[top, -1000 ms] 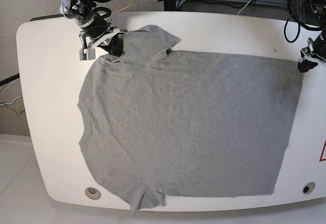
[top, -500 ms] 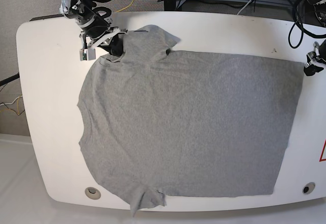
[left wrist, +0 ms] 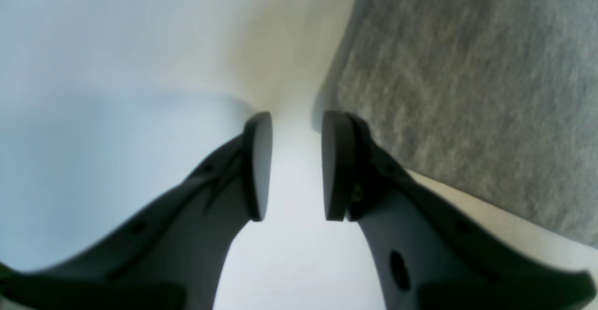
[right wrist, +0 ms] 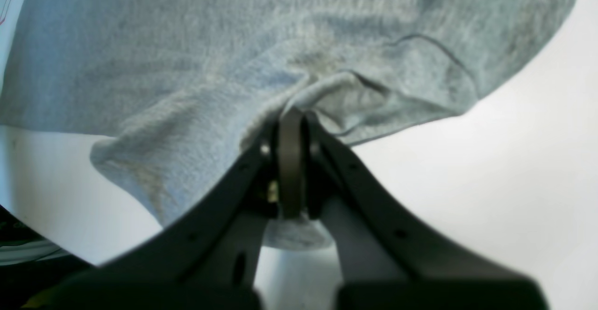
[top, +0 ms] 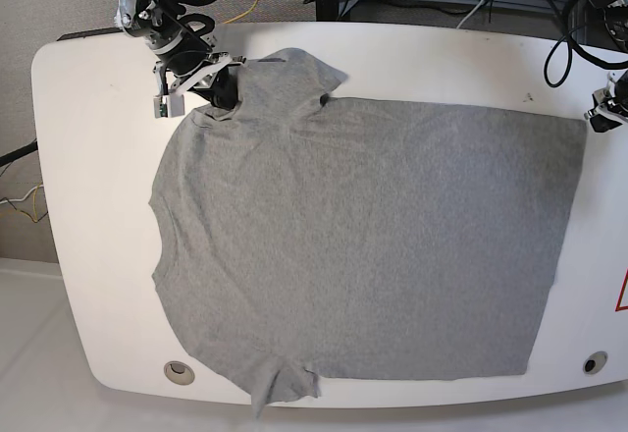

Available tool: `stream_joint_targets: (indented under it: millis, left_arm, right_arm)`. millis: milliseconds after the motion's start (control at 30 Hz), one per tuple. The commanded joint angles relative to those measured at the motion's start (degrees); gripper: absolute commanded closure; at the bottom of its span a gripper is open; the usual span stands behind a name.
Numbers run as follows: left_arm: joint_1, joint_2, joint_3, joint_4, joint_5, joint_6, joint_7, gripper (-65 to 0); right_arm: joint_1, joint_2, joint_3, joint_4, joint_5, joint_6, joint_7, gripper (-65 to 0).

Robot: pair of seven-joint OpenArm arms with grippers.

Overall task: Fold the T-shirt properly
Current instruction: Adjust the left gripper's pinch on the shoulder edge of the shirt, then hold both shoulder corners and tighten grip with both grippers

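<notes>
I see the T-shirt [top: 363,245] spread flat across most of the white table [top: 88,206], unchanged from a second ago. My right gripper [right wrist: 290,132] stays clenched on its shoulder fabric by the far sleeve. My left gripper [left wrist: 296,165] hangs parted and empty beside the hem corner.

The base view looks almost straight down from high above, taking in the whole white surface [top: 88,157] with the T-shirt [top: 363,245] spread across it. The left wrist view sits just behind the left hand [left wrist: 292,165], very close to the surface, facing past the fingertips to a shirt edge at upper right. The right wrist view sits equally close behind the right hand [right wrist: 290,160], facing the bunched cloth. Both close views overlap with the base view at the shirt's far corners.
</notes>
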State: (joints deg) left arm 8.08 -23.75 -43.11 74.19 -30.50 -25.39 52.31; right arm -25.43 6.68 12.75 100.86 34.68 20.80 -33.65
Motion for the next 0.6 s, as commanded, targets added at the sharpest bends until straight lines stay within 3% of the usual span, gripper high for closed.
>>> stream_joint_targets:
  millis: [0, 567]
  left_arm:
    - [-0.6, -0.5, -0.2, 0.8, 0.3, -0.2, -1.0, -16.7]
    - [-1.8, 0.5, -0.2, 0.8, 1.4, -0.2, -2.9, -16.7]
  right_arm:
    - [0.3, 0.6, 0.2, 1.0, 0.5, 0.3, 1.2, 0.0]
    - [0.2, 0.7, 0.2, 0.9, 0.4, 0.3, 1.2, 0.0]
